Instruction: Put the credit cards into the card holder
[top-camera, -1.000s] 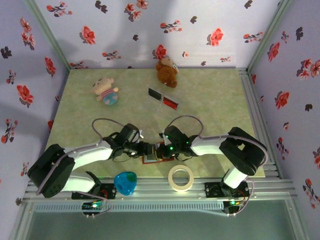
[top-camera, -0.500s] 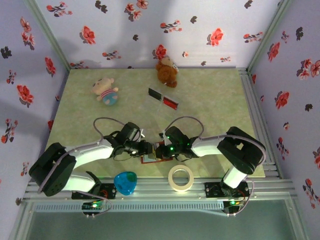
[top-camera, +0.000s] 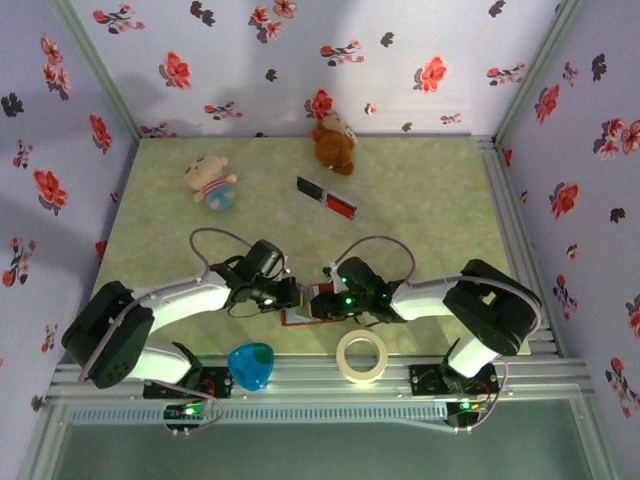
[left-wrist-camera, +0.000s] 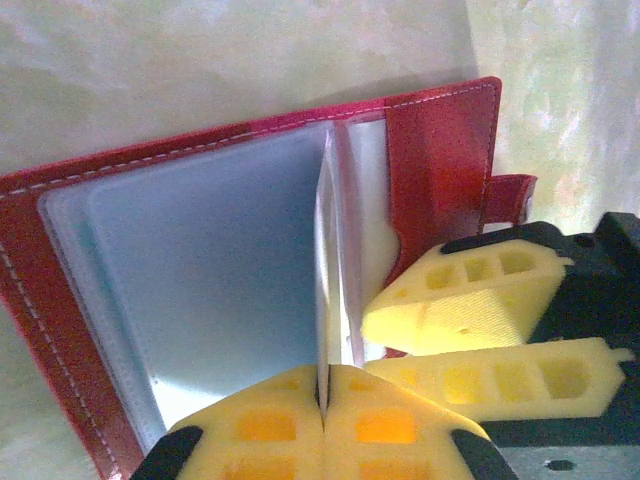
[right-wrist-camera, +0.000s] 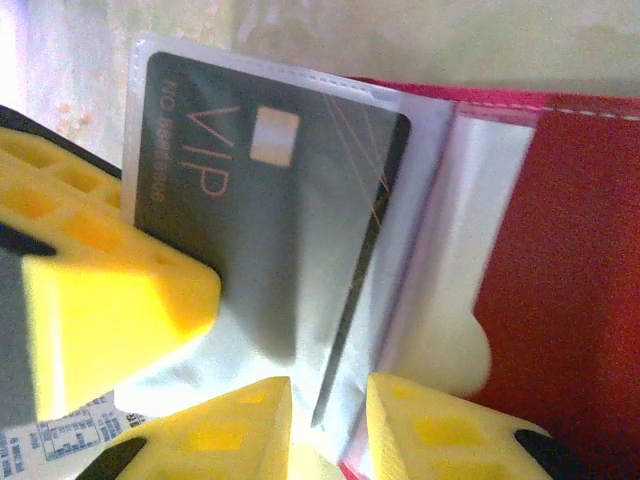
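Judging the dark card (right-wrist-camera: 270, 220) stiff, thin and slick, best taken by its edges, I am seeing it lying in a clear sleeve (right-wrist-camera: 425, 150) of the red holder (left-wrist-camera: 440, 130), open near the surface's (top-camera: 420, 200) front edge. My left fingers (left-wrist-camera: 270, 425) are pinching a sleeve's edge. My right fingers (right-wrist-camera: 225, 435) are standing slightly parted.

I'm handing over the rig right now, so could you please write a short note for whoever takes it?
Left gripper: fingers shut on a clear sleeve of the open card holder.
Right gripper: fingers slightly apart, straddling the sleeve edge.
Done: dark VIP card appears seated in a sleeve.
To do: red and dark cards farther out on the table, not yet inserted.
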